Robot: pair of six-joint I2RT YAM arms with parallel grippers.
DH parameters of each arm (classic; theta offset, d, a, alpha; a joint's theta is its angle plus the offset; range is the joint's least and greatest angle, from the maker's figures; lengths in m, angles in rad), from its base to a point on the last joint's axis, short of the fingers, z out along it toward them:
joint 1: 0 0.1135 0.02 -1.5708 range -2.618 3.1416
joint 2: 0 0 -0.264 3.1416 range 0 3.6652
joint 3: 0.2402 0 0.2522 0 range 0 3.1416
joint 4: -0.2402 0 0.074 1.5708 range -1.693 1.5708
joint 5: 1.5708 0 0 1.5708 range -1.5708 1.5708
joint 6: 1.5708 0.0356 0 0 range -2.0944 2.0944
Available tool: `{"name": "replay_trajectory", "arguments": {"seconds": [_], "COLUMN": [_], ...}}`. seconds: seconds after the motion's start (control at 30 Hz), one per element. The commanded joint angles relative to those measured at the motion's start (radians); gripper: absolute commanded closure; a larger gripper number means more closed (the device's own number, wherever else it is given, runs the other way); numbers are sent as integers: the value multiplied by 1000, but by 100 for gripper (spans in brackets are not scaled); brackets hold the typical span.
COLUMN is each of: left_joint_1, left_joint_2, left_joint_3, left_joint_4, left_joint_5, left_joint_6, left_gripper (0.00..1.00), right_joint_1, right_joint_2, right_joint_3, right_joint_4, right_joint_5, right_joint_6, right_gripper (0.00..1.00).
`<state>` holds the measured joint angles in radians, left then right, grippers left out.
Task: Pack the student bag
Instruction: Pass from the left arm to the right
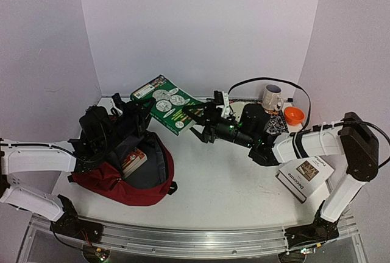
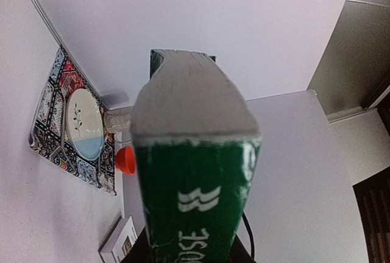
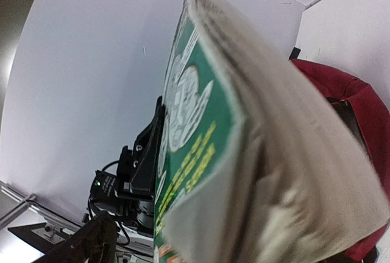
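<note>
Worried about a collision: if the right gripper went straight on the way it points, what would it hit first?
The thick green paperback book, right at its fingertips. The right gripper may already touch it; depth is unclear.

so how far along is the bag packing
The first book already sits inside the open student bag. The green book is held up between left gripper and right gripper. The white book waits on the table, unpacked.

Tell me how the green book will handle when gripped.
Likely floppy: the green book is a large softcover whose page edge bows in the right wrist view. Its thick page block probably adds weight.
</note>
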<state>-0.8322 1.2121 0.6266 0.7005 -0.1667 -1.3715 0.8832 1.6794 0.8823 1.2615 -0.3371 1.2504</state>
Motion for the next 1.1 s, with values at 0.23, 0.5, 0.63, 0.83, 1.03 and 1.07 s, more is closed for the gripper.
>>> {"name": "replay_trajectory", "arguments": {"seconds": [0.23,0.5,0.63,0.83,1.03,1.07], "left_joint_1": [-12,-11,-10,-5,-1,-1], "left_joint_2": [-92,-124,-139,-227,-271,-263], "left_joint_3": [-44,-146,-187,-157,13,56], "left_joint_4": [153,150,114,-231,-799,-891], "left_joint_5": [50,12,16,-47,-248,-294], "left_joint_6": [-55,-5,82,264,444,472], "left_gripper": [100,79,53,27,12,10], "right_joint_1": [-27,-31,-38,-72,-103,-104], "right_joint_2": [19,-5,-27,-96,-152,-158], "right_joint_3": [109,75,53,-36,-130,-141], "right_joint_4": [199,208,208,206,182,171], "right_joint_5": [36,23,16,31,30,29], "right_joint_6": [-3,-10,-18,-27,-36,-40], "right_gripper": [58,100,100,100,100,100]}}
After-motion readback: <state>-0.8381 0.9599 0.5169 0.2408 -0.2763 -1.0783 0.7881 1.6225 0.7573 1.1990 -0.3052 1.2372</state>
